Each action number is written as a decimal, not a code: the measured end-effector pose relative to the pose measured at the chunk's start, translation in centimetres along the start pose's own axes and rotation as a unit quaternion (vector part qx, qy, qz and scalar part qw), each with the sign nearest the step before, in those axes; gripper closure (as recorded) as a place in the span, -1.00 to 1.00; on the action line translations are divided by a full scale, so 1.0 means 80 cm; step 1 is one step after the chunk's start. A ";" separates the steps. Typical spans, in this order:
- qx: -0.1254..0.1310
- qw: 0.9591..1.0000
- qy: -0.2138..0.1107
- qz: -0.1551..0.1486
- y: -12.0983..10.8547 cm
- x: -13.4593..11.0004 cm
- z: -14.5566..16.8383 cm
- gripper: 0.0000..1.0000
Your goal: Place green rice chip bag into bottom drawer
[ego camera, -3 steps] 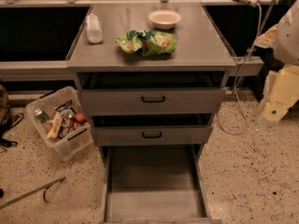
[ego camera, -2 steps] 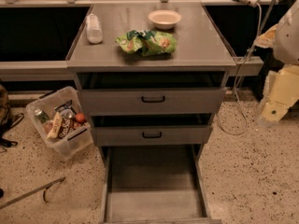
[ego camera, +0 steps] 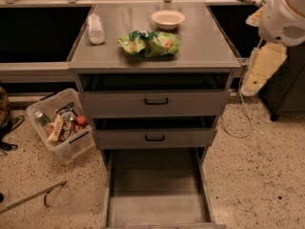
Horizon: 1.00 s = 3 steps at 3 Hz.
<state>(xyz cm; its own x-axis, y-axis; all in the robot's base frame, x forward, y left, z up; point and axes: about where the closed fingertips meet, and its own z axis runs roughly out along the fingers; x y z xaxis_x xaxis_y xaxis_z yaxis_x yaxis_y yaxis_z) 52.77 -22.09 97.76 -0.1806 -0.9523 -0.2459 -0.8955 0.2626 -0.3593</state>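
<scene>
- The cabinet (ego camera: 200, 49) is grey, and its two upper drawers are slightly open.
- The bottom drawer (ego camera: 157, 209) is pulled far out over the floor.
- The gripper (ego camera: 259, 73) hangs off the cabinet's right edge, well apart from the bag. It is fully open.
- A clear bin (ego camera: 71, 148) of snacks sits on the floor to the left.
- The green bag (ego camera: 150, 43) lies crumpled mid-top on the cabinet.
- A bowl (ego camera: 167, 18) stands just behind the bag.
- A bottle (ego camera: 96, 28) lies left of the bag.

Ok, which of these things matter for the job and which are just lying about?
Job: green rice chip bag on the cabinet top; bottom drawer, pulled open; gripper, off to the cabinet's right.
Lying about: bowl, bottle, clear bin, two upper drawers.
</scene>
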 end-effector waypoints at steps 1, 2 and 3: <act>0.038 0.998 -0.044 -0.012 -0.080 -0.028 0.022 -1.00; 0.052 0.994 -0.089 -0.035 -0.139 -0.068 0.054 -1.00; 0.038 0.987 -0.145 -0.052 -0.182 -0.112 0.086 -1.00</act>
<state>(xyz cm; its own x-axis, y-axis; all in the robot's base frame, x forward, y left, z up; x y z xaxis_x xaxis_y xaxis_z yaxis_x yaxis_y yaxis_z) 70.25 -16.30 99.01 0.0449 -0.8928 -0.4481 -0.8684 0.1869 -0.4594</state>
